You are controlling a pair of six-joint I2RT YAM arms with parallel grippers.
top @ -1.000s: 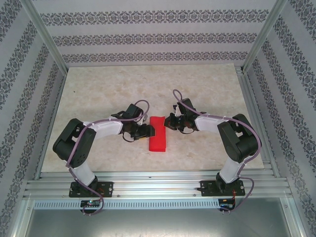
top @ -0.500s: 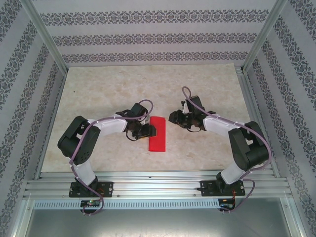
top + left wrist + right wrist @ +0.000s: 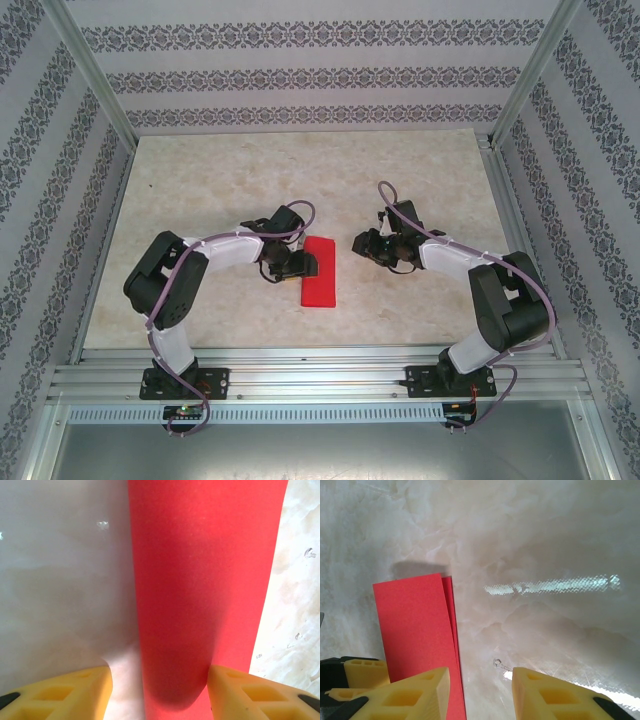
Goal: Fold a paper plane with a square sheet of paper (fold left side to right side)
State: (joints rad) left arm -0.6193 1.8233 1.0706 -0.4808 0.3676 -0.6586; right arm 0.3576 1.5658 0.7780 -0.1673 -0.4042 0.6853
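L gripper (image 3: 296, 265): yellow fingers (image 3: 55, 695) spread wide, low over left edge of thin bright-red folded paper sheet (image 3: 320, 272), prob. to flatten the crease.
Sheet: narrow strip, flat on pale marbled tabletop (image 3: 220, 180); 2 layers, edges a bit off.
R gripper (image 3: 365, 245): fingers apart, empty, just right of sheet, prob. out of the way.
Hidden: L contact w/ sheet, can't tell; sheet's ends cut off in L wrist view.

Pale marbled tabletop (image 3: 250, 170); floral-striped walls (image 3: 300, 75); aluminium frame (image 3: 300, 375).
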